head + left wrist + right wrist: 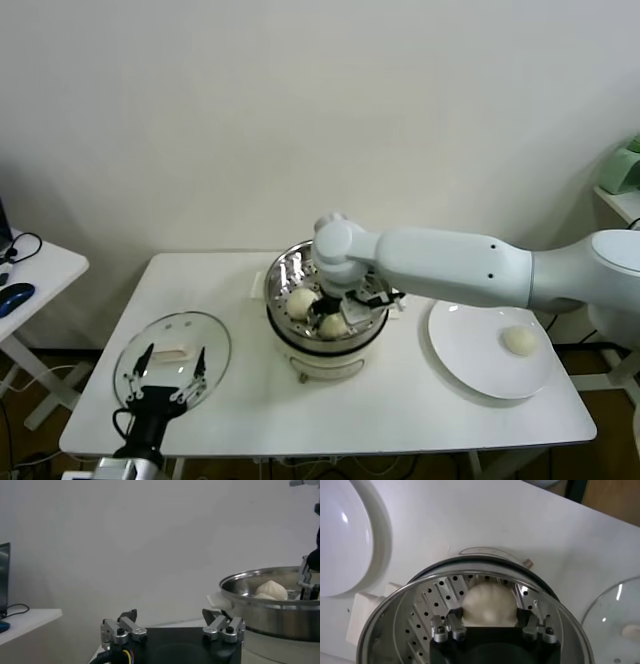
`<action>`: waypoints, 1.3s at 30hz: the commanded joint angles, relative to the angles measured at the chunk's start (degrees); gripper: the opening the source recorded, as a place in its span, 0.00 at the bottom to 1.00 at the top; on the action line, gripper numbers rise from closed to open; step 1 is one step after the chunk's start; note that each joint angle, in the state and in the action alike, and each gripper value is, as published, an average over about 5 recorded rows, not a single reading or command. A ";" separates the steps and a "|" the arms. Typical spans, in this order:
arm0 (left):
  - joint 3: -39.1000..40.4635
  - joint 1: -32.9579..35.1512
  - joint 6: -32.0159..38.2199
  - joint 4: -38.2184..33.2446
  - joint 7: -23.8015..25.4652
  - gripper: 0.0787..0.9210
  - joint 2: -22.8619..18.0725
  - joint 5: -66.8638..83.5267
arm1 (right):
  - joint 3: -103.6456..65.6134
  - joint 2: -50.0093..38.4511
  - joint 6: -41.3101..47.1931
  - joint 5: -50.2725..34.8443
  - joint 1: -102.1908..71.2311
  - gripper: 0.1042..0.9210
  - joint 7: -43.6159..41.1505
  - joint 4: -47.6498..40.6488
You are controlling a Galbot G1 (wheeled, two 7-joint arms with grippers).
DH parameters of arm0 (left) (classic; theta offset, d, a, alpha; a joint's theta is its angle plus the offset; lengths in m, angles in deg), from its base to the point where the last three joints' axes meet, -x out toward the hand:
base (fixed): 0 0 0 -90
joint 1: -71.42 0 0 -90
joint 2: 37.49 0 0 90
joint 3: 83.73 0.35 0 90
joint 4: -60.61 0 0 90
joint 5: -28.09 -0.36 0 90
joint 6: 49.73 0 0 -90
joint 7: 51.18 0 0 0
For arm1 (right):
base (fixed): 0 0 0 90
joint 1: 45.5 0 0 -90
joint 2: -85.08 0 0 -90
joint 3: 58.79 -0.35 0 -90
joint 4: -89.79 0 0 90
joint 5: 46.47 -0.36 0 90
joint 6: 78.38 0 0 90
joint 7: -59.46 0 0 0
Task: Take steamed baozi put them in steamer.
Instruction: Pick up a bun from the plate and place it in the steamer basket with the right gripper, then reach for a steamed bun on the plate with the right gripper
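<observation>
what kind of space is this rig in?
Probably a lab or office staged as a kitchen: a plain white table against a bare wall, holding a steamer, a plate and a glass lid; a side desk holds a mouse.

No readable text, label, brand or number shows anywhere.

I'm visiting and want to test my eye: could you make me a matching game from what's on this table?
Things:
1. glass lid
2. lone baozi
3. right pincer
4. left pincer

Places:
A. on the white plate
B. inside the steamer, around a bun
C. flat on the table, left of the steamer
D. open, idle at the table's near left edge

Pairs: 1-C, 2-A, 3-B, 4-D
</observation>
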 commanded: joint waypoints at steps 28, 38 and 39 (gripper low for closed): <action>0.22 -0.75 -0.76 0.79 -0.47 0.88 -0.44 -0.05 | -1.33 -2.11 -1.29 1.99 -1.21 0.88 1.25 0.12; 0.05 -1.01 -0.72 1.77 -0.49 0.88 -0.16 0.27 | -3.88 -4.25 2.51 -9.04 4.32 0.88 0.37 -1.29; -0.02 -1.12 -0.72 1.93 -0.45 0.88 -0.05 0.39 | -3.82 -4.90 4.57 -11.14 5.55 0.88 0.43 -1.60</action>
